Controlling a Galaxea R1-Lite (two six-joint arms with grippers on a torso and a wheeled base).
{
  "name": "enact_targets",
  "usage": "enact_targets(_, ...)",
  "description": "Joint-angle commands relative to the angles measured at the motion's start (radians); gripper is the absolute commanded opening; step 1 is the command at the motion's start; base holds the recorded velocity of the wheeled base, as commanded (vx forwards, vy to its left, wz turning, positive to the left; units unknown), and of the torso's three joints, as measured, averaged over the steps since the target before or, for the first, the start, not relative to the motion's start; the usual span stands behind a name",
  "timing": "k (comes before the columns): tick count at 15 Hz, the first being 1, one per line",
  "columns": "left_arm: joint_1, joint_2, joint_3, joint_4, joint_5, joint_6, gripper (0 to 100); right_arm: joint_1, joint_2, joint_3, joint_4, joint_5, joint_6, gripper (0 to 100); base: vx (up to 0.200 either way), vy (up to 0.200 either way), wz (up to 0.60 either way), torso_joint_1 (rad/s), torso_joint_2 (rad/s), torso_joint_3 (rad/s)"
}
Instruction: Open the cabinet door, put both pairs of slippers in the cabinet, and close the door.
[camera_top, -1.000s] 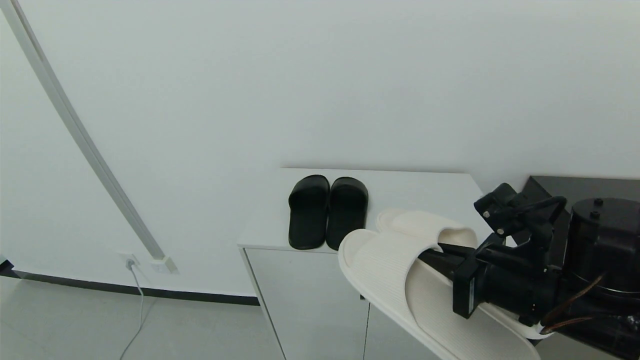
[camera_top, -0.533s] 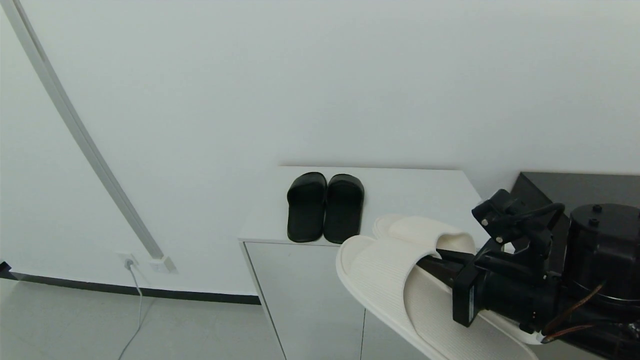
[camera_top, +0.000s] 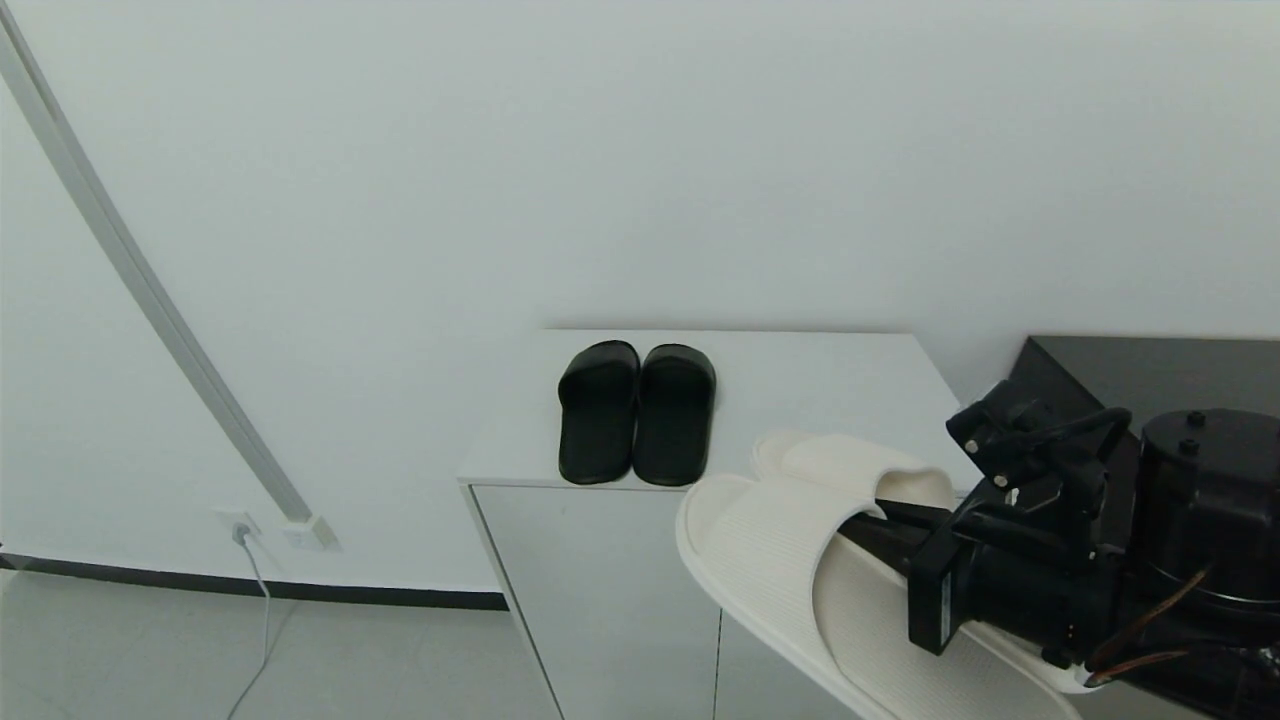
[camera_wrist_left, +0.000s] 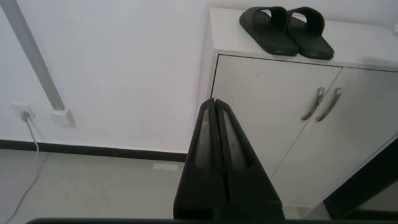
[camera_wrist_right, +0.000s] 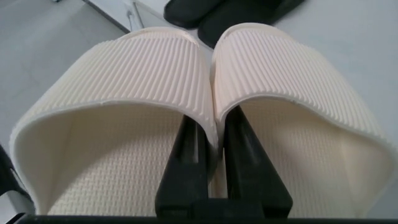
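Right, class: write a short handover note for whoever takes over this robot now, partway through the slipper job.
Left gripper: shut, empty, in front of the cabinet.
Right gripper: shut on the white slippers, pinching their adjoining straps.
Black slippers: side by side on the cabinet top.
Done: white pair picked up.
Left: the doors are shut; open one, put both pairs inside, close it.

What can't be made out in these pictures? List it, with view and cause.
Inside of the white cabinet: its doors are shut, head and left wrist views.
Metal door handles: head view, behind the cream ribbed slippers.
Right gripper fingertips: right wrist view, under the slipper straps.
Slipper heels: head view, cut by the bottom edge, covered by the arm.
Cabinet's lower part: head view, bottom edge.
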Motion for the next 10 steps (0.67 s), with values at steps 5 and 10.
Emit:
enact_targets(5, 0.000, 0.001, 0.000, -0.001, 0.000, 0.000, 0, 0.008, 0.001, 0.006, -0.005, 0.000, -0.002, 0, -0.160, 0.000, 0.00, 0.003, 0.01, 0.000)
enact_targets(10, 0.000, 0.001, 0.000, -0.001, 0.000, 0.000, 0, 0.008, 0.001, 0.007, -0.005, 0.000, 0.000, 0, 0.000, 0.000, 0.00, 0.000, 0.00, 0.000)
